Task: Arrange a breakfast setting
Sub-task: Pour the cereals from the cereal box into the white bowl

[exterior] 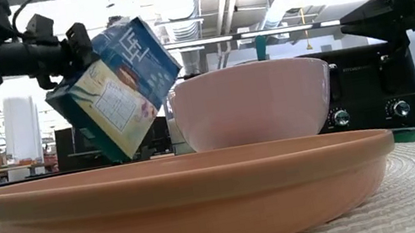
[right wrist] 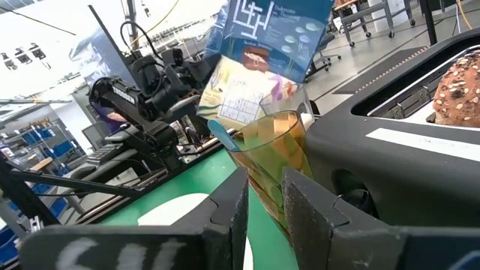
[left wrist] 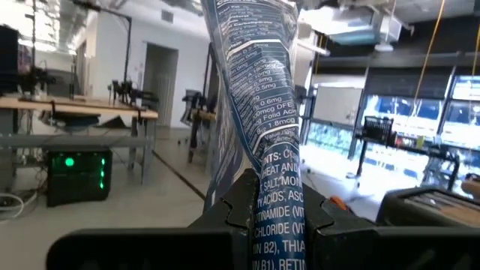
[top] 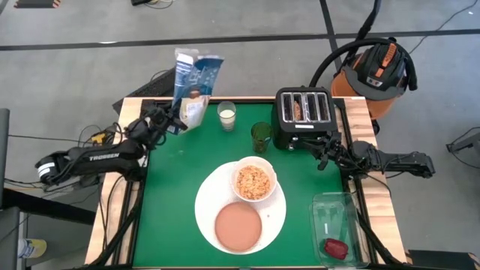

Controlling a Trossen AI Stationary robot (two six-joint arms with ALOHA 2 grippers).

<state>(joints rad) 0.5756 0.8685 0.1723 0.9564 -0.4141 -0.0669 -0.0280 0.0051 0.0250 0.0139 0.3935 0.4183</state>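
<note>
My left gripper [top: 178,118] is shut on the blue cereal box [top: 195,84] and holds it tilted over the table's far left corner. On the large white woven placemat stand a white bowl [top: 253,181] holding cereal and a salmon-pink plate [top: 238,226]. My right gripper [top: 319,150] waits beside the black toaster [top: 304,116], open by a narrow gap with nothing between its fingers. A bagel [right wrist: 457,90] sticks up out of a toaster slot. A dark-red item [top: 335,247] lies in the clear tray [top: 319,206]. My left gripper pinches the box's narrow printed side panel [left wrist: 274,161] between its two fingers; the cardboard there is squeezed thin. The fingers come about level from the table's left side. The box [exterior: 117,89] hangs tilted, lifted clear of the table.
A glass of milk [top: 226,115] and a green cup [top: 260,135] stand at the far middle, between the box and the toaster. An orange shop vacuum [top: 375,71] sits beyond the far right corner. Bare green mat [top: 172,195] lies left of the white woven placemat.
</note>
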